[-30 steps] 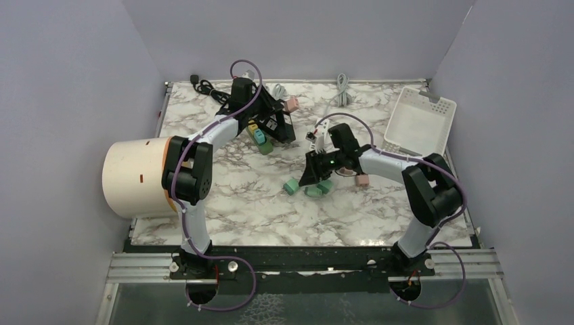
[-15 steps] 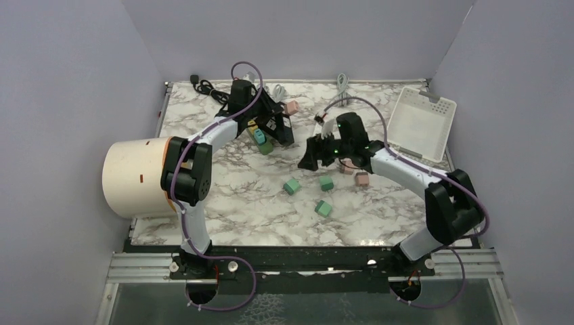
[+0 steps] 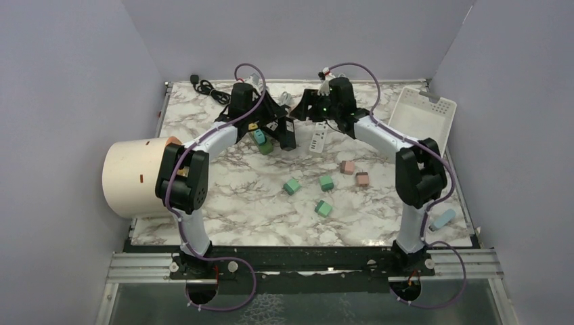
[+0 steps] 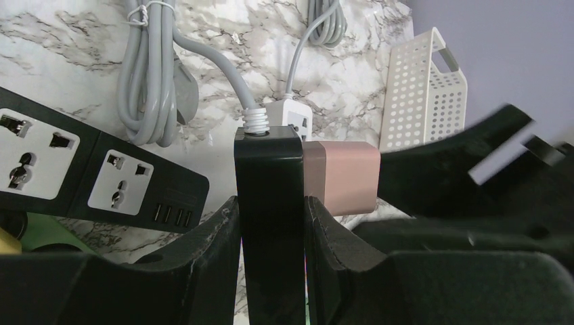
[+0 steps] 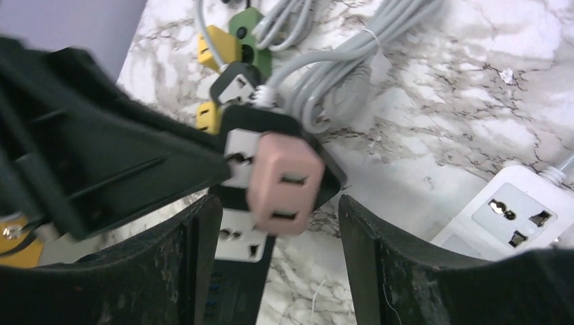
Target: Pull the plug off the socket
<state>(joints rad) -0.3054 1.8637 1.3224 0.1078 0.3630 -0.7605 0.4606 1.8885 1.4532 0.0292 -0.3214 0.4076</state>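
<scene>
A pink plug (image 5: 284, 183) sits in a white socket of the black power strip (image 5: 240, 237). In the left wrist view my left gripper (image 4: 271, 223) is shut on that strip (image 4: 269, 176), edge-on, with the pink plug (image 4: 342, 176) sticking out of its right side. My right gripper (image 5: 281, 264) is open, its fingers (image 5: 196, 271) on either side just short of the plug, not touching it. In the top view the left gripper (image 3: 284, 135) and right gripper (image 3: 303, 108) meet at the far middle of the table, and the plug is hidden there.
A white power strip (image 3: 318, 139) lies just right of the grippers. A second black strip (image 4: 101, 176), grey cable bundles (image 4: 152, 74) and green and yellow adapters (image 5: 233, 40) crowd the far side. A white basket (image 3: 420, 122) stands far right, loose cubes (image 3: 326, 183) mid-table, a cream cylinder (image 3: 135, 177) left.
My right arm has swung from the green cubes at mid-table to the far side and now brackets the pink plug. The cubes lie scattered. The left gripper has barely moved.
</scene>
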